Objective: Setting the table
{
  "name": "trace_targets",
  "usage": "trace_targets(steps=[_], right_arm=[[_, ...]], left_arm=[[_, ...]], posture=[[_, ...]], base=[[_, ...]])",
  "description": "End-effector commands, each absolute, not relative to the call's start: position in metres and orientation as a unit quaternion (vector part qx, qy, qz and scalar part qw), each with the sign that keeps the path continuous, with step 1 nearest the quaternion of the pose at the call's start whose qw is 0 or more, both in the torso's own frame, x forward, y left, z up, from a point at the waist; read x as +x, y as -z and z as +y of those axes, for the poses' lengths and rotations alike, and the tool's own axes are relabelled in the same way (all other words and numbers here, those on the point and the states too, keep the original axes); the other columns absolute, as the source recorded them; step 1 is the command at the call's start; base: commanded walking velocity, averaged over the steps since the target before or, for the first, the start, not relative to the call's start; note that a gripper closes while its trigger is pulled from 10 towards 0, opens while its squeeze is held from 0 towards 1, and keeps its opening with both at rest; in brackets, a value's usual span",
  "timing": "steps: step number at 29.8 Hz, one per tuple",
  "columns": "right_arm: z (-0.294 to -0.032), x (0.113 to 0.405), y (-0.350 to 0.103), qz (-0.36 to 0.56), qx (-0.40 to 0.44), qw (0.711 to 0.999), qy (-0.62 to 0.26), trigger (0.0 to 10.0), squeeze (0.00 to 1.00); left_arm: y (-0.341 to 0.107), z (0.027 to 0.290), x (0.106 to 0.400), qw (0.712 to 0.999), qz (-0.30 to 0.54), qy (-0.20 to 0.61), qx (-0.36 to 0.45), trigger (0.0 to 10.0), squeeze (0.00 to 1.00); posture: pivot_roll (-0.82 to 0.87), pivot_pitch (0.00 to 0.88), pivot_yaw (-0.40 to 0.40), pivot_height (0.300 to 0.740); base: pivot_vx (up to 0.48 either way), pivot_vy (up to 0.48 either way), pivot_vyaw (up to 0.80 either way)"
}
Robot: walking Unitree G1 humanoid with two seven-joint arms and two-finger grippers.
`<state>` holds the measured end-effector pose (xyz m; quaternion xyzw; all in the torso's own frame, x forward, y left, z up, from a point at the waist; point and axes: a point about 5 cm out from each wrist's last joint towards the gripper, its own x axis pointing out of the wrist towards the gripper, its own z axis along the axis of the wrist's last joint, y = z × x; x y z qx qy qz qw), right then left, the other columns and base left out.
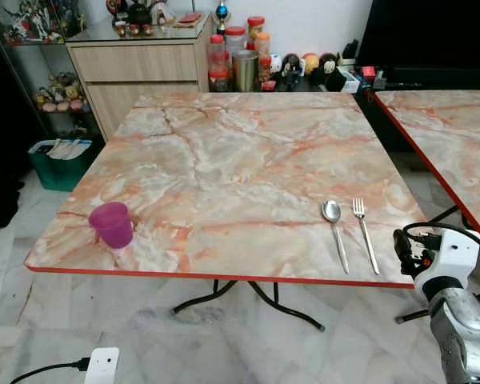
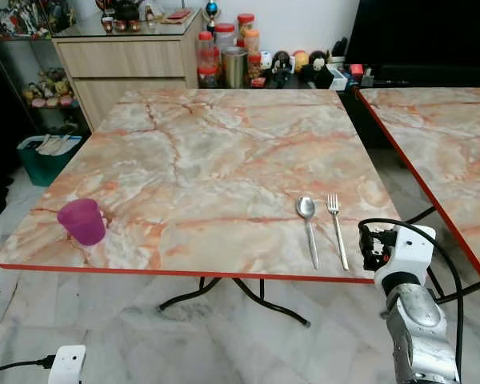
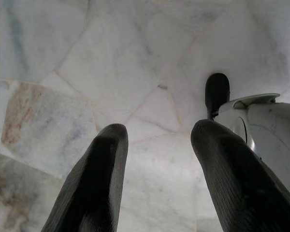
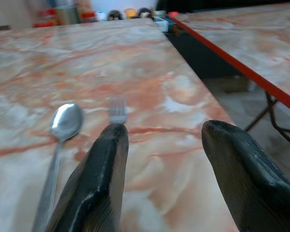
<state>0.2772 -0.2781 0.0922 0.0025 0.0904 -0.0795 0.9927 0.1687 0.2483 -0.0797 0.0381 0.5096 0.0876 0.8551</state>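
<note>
A spoon and a fork lie side by side near the front right edge of the marble table. A purple cup stands upright at the table's front left corner. My right gripper hovers just off the front right corner, a little to the right of the fork. In the right wrist view the right gripper is open and holds nothing, with the spoon and fork ahead of its fingers. My left gripper hangs open over the tiled floor.
A second marble table stands close on the right, with a narrow gap between the two. Behind are a wooden cabinet, jars and a green bin. A white part of my left arm shows in front.
</note>
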Motion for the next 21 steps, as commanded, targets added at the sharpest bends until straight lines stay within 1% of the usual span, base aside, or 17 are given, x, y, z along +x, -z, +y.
trace_targets(steps=[1, 8, 11, 21], right_arm=[[-0.285, 0.295, -0.105, 0.082, -0.006, 0.992, 0.094, 10.0, 0.00], [-0.282, 0.310, -0.113, 0.078, -0.018, 0.992, 0.093, 10.0, 0.00], [-0.277, 0.315, -0.118, 0.068, -0.015, 0.994, 0.083, 10.0, 0.00], [-0.272, 0.317, -0.116, 0.064, -0.020, 0.995, 0.074, 10.0, 0.00]], left_arm=[[0.078, 0.249, 0.172, 0.859, 0.504, -0.076, 0.052, 10.0, 0.00], [0.078, 0.250, 0.171, 0.859, 0.503, -0.076, 0.053, 10.0, 0.00], [0.079, 0.250, 0.169, 0.859, 0.504, -0.076, 0.053, 10.0, 0.00], [0.079, 0.251, 0.167, 0.858, 0.506, -0.075, 0.056, 10.0, 0.00]], posture=[[0.03, 0.017, 0.023, 0.740], [0.04, 0.017, 0.019, 0.740], [0.04, 0.018, 0.019, 0.740], [0.04, 0.000, 0.018, 0.740]], base=[[0.000, 0.000, 0.00], [0.000, 0.000, 0.00], [0.000, 0.000, 0.00], [0.000, 0.000, 0.00]])
